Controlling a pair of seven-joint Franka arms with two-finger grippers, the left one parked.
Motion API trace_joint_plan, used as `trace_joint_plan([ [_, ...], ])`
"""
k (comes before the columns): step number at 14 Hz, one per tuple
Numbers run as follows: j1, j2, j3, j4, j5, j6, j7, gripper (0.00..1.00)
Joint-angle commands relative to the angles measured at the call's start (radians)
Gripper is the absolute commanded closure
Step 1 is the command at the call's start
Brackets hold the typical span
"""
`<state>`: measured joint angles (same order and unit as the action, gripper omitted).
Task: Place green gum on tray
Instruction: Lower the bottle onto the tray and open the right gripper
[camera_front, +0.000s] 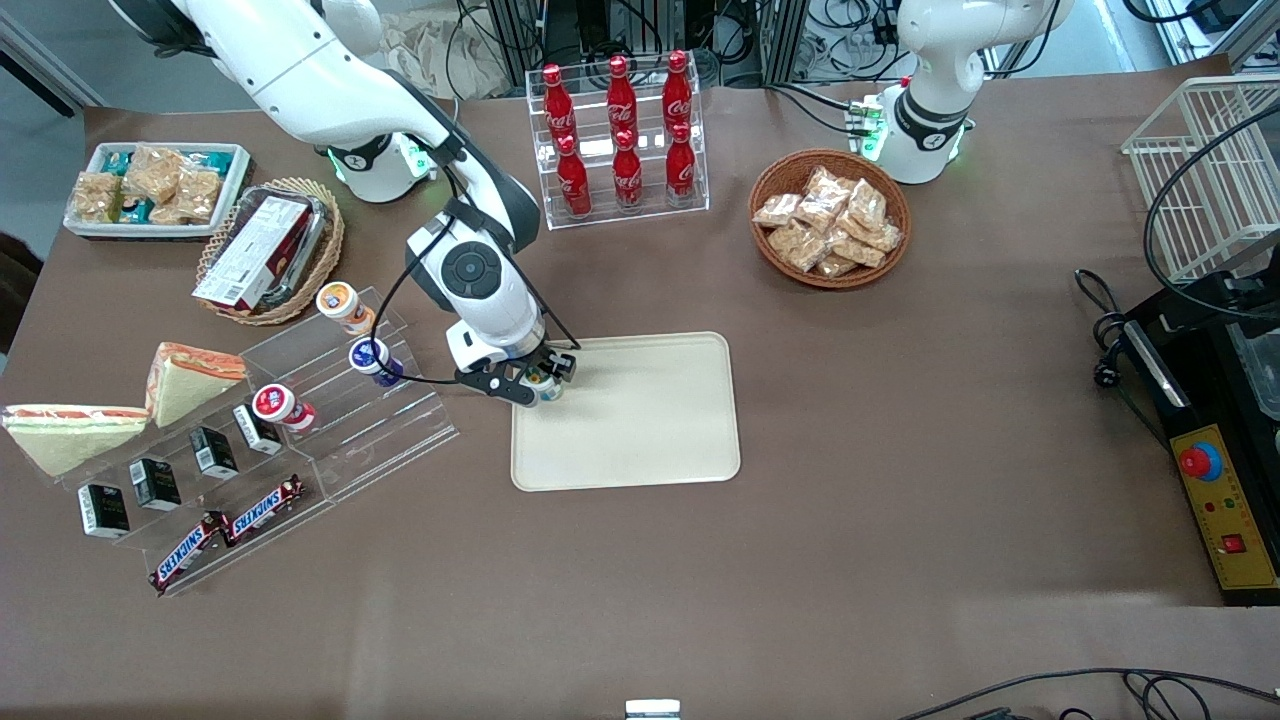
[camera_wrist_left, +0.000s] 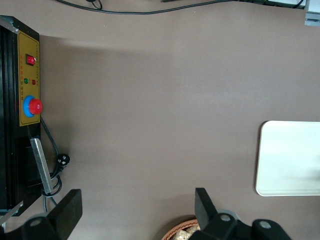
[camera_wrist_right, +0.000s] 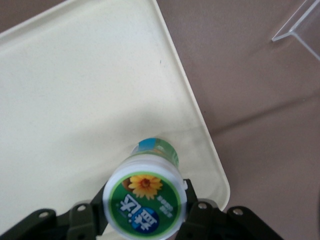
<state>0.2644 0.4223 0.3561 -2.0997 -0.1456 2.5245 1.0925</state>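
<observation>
The green gum (camera_wrist_right: 145, 197) is a small bottle with a green-and-white lid showing a yellow flower, and a teal body below it. My right gripper (camera_wrist_right: 144, 214) is shut on it, one black finger pressing each side of the lid. In the front view the gripper (camera_front: 541, 379) holds the gum (camera_front: 549, 388) upright over the cream tray (camera_front: 640, 430), just inside the tray corner nearest the working arm's end. The tray's rim and rounded corner (camera_wrist_right: 215, 165) lie close beside the bottle. I cannot tell whether the bottle's base touches the tray. The tray also shows in the left wrist view (camera_wrist_left: 292, 157).
A clear stepped display stand (camera_front: 330, 440) stands beside the tray toward the working arm's end, holding an orange-lidded bottle (camera_front: 338, 300), a purple-lidded bottle (camera_front: 370, 357), a red-lidded bottle (camera_front: 275, 403) and Snickers bars (camera_front: 262, 508). A cola rack (camera_front: 620, 130) and a snack basket (camera_front: 830, 220) stand farther from the camera.
</observation>
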Motion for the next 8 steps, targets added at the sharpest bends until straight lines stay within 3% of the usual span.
trace_joint_plan([
  [1, 0.003, 0.000, -0.003, -0.022, -0.038, 0.036, 0.050, 0.32],
  [2, 0.003, 0.000, -0.002, -0.020, -0.038, 0.036, 0.070, 0.00],
  [6, -0.002, -0.014, -0.002, -0.007, -0.040, 0.019, 0.064, 0.00],
  [8, -0.004, -0.066, 0.000, 0.038, -0.040, -0.094, 0.053, 0.00],
])
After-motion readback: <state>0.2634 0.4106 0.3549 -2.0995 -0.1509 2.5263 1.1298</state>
